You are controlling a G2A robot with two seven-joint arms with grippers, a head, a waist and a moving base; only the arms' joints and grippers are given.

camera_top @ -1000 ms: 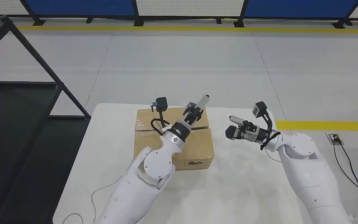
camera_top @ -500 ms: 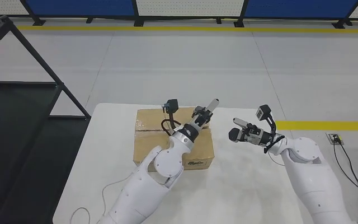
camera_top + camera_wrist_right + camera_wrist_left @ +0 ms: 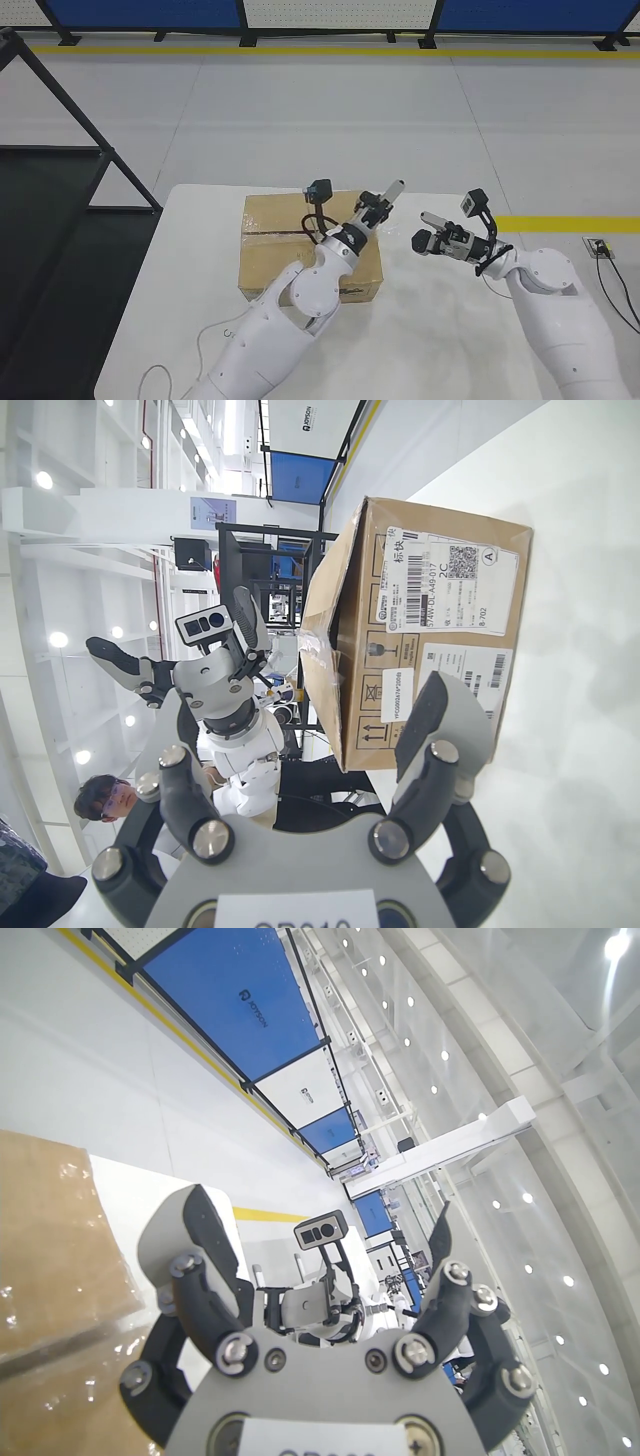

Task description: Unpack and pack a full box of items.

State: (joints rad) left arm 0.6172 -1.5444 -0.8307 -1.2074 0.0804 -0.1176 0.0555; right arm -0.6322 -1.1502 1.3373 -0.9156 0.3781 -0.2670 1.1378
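Left gripper (image 3: pixel 388 196), jaws spread wide and empty, hovers over one corner of the taped cardboard box (image 3: pixel 290 250), which rests on the white table (image 3: pixel 450 330). Right gripper (image 3: pixel 422 230), equally wide and empty, faces the box's labelled side, near but apart.

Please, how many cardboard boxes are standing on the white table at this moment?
1. The cardboard box stands on the white table, nearer its far left corner, flaps closed, partly under the left arm. A smaller one behind the arm could be hidden.
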